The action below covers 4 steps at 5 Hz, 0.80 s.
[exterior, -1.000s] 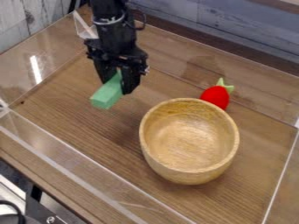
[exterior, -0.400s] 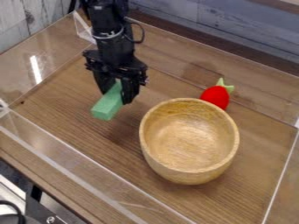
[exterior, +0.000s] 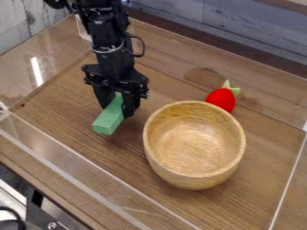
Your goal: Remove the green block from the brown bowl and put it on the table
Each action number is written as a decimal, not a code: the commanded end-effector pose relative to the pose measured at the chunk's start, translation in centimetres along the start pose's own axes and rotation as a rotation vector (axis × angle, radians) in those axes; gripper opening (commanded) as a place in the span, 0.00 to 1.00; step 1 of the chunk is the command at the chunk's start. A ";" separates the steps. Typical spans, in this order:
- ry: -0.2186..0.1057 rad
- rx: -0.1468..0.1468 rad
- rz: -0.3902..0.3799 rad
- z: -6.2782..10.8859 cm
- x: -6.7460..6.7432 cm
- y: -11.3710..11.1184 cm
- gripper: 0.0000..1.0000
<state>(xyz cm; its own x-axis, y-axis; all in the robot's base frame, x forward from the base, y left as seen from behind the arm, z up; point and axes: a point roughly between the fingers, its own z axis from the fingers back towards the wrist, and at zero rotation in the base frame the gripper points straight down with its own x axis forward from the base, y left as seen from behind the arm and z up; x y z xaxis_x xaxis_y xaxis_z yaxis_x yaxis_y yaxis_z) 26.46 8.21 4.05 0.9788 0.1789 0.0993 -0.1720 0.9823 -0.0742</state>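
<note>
The green block (exterior: 109, 119) hangs tilted in my gripper (exterior: 117, 103), which is shut on its upper end and points straight down. The block's lower end is at or just above the table (exterior: 72, 153), left of the brown bowl (exterior: 195, 144). That bowl is a round tan wooden one, sitting empty at the centre right, a short gap away from the block.
A small red strawberry-shaped toy (exterior: 222, 95) lies just behind the bowl on the right. Clear acrylic walls (exterior: 48, 171) run along the table's edges, with one low wall close in front.
The gripper has sunk toward the table with the green block in it, and the block's lower end now sits down by the wood surface.
</note>
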 end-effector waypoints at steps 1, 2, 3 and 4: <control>-0.060 0.009 -0.008 2.6 1.2 0.4 1.00; -0.089 0.002 -0.014 4.4 2.2 0.4 1.00; -0.116 0.005 -0.032 6.2 3.3 -0.5 1.00; -0.108 0.007 -0.073 5.8 3.2 -1.0 1.00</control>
<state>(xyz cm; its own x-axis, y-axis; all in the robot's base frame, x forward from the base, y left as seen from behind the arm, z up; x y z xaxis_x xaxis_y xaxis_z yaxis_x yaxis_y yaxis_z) 28.56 8.00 8.47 0.9809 0.1237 0.1501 -0.1137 0.9908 -0.0737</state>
